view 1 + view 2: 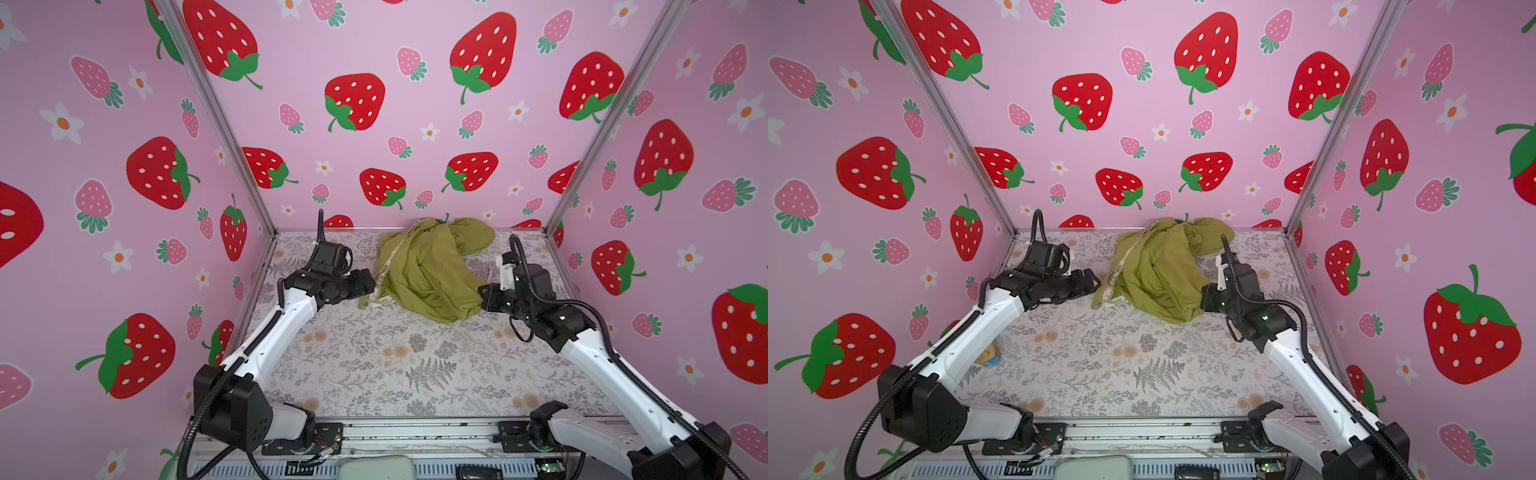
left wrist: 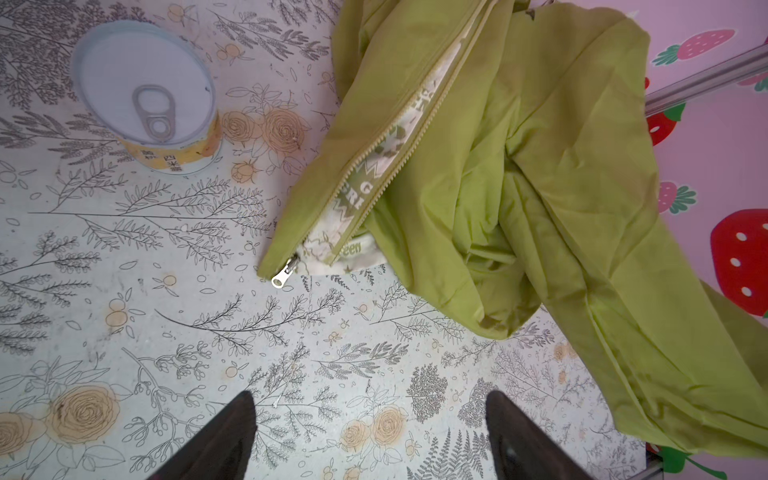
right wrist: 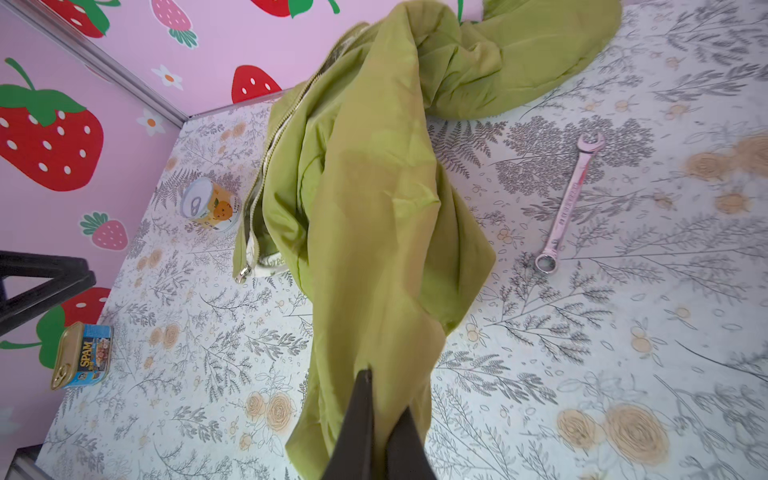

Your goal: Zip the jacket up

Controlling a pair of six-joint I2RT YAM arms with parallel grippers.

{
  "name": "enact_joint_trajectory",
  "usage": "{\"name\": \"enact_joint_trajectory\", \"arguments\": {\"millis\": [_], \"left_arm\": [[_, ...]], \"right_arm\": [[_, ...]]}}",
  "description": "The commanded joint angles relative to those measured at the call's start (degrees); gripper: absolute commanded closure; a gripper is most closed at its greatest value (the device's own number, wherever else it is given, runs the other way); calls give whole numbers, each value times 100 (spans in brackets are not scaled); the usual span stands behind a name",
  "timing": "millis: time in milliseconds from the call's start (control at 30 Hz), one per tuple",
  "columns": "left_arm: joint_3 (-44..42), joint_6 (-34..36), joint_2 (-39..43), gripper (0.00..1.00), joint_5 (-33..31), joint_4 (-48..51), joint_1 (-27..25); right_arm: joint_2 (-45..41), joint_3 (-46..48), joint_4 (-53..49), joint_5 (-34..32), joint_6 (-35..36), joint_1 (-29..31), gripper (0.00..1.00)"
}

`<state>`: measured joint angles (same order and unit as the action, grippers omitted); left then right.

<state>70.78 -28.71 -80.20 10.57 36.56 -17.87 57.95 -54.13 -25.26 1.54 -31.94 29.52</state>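
Floral surface (image 1: pixel 374 374), strawberry-print walls (image 1: pixel 374 50). Jacket (image 1: pixel 428 270) bunched at middle of far edge. Right gripper (image 3: pixel 384 390) jaws pinched on its fabric; left gripper (image 2: pixel 370 395) jaws wide, empty. Risk: right tug likely drags heap, carrying zipper pull (image 2: pixel 284 274) from left jaws. Open zipper (image 2: pixel 382 137) runs far edge to near edge, pull at near end.

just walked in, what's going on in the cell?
Two arms are working on the olive-green jacket, which lies crumpled toward the back of the table. The right tool is shut on a fold of its fabric. The left tool is open, aimed at the zipper slider and touching nothing. The zipper is not yet done up: the slider sits at the bottom end of one side, and cream lining shows between the separated teeth.
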Motion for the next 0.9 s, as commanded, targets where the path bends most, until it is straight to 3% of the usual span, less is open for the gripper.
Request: {"name": "enact_joint_trajectory", "arguments": {"millis": [0,200,400,500,733,867], "left_arm": [[457,169,-173,12,-203,163,-163],[1064,450,-816,11,-452,136,-531],[1882,841,-1816,9,-763,149,-910],[2441,1001,-2441,9,-1058,296,-988],[3705,1189,-3803,9,-1769,714,-996],[4123,1296,-4296,8,-1570,739,-1016]], "right_arm": [[-492,11,-666,-584,-224,19,100],[-452,-23,-892,-637,-250,18,97],[-65,60,-775,-708,-198,19,41],[155,41,-615,-772,-145,10,27],[1127,63,189,-666,2,-29,14],[1988,9,602,-573,108,-84,14]]}}
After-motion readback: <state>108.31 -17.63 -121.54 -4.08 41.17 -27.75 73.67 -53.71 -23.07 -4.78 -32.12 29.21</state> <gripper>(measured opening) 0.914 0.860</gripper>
